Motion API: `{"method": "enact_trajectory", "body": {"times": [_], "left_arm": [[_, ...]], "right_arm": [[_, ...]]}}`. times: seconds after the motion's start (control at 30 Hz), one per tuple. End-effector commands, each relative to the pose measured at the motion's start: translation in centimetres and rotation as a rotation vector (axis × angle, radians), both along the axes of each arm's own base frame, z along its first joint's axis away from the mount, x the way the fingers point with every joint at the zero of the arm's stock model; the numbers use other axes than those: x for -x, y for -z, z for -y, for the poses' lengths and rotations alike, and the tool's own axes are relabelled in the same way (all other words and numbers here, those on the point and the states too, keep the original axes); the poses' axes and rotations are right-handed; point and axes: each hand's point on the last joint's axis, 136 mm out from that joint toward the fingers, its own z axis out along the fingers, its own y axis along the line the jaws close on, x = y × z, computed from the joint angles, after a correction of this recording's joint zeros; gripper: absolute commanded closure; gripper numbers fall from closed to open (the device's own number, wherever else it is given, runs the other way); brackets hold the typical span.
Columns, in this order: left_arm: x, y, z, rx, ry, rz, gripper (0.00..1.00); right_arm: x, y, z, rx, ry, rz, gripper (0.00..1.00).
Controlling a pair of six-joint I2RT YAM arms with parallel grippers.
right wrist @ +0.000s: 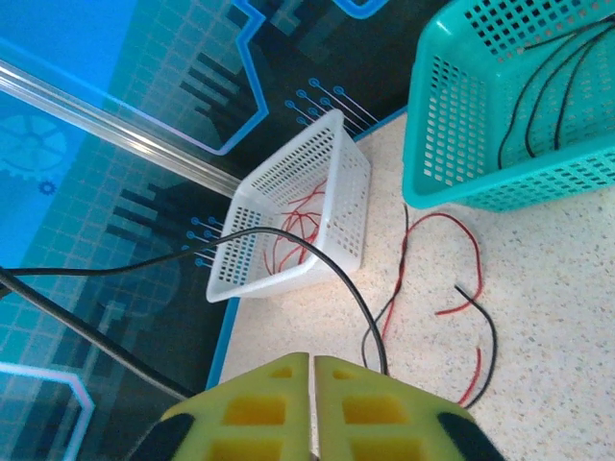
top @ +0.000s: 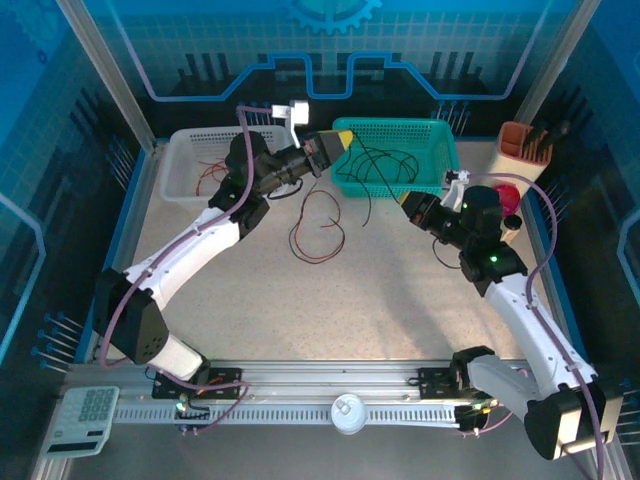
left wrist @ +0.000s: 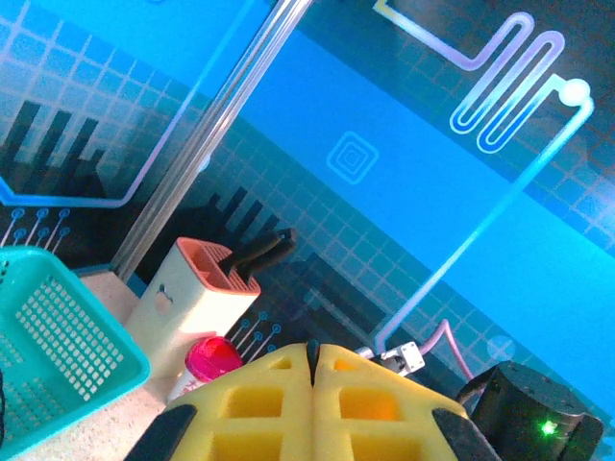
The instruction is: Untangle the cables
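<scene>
Two perforated plastic baskets stand at the far edge of the table [top: 300, 320]. The white basket [top: 172, 165] holds thin red cables [top: 210, 175], and the teal basket [top: 447, 150] holds black cables [top: 385, 165]. Loose cables [top: 318, 228], red and black, lie looped on the speckled top between the arms, just before the teal basket. The left gripper [top: 343, 137] has its yellow foam pads pressed together at the teal basket's left rim. The right gripper [top: 403, 200] also has its pads together. A black cable [right wrist: 317, 252] arcs to its tip, but whether it is pinched cannot be told. The near half of the top lies open.
</scene>
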Motion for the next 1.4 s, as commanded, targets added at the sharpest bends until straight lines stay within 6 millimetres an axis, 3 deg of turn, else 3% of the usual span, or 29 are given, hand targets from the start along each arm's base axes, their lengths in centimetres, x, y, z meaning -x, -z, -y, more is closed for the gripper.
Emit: {"method": "enact_trajectory", "body": {"times": [0.0,0.27,0.37,0.67,1.0,1.17,1.37], "left_arm": [[-0.1,-4.3,-1.5,0.016,-0.096,0.133,1.00],[-3.1,-2.8,-0.8,-0.115,-0.148,0.134,1.00],[-4.5,-2.5,-0.9,-0.145,-0.168,0.135,1.00],[-8.4,-2.7,-1.9,-0.220,-0.240,0.162,1.00],[-12.4,-0.2,-1.0,-0.358,-0.304,0.224,1.00],[-14.7,1.5,-0.1,-0.348,-0.329,0.238,1.00],[-17.4,3.3,2.5,-0.267,-0.291,0.204,1.00]], "right_arm": [[0.2,-0.6,1.0,0.029,0.021,-0.021,0.77],[0.5,-2.4,3.7,0.051,0.093,-0.005,0.36],[0.9,-2.3,5.0,0.075,0.134,-0.020,0.29],[1.9,-1.6,7.2,0.087,0.189,-0.046,0.26],[1.9,-1.1,7.1,0.090,0.176,-0.065,0.26],[2.0,-1.2,7.1,0.089,0.169,-0.061,0.26],[1.9,-1.7,7.2,0.090,0.165,-0.052,0.26]]}}
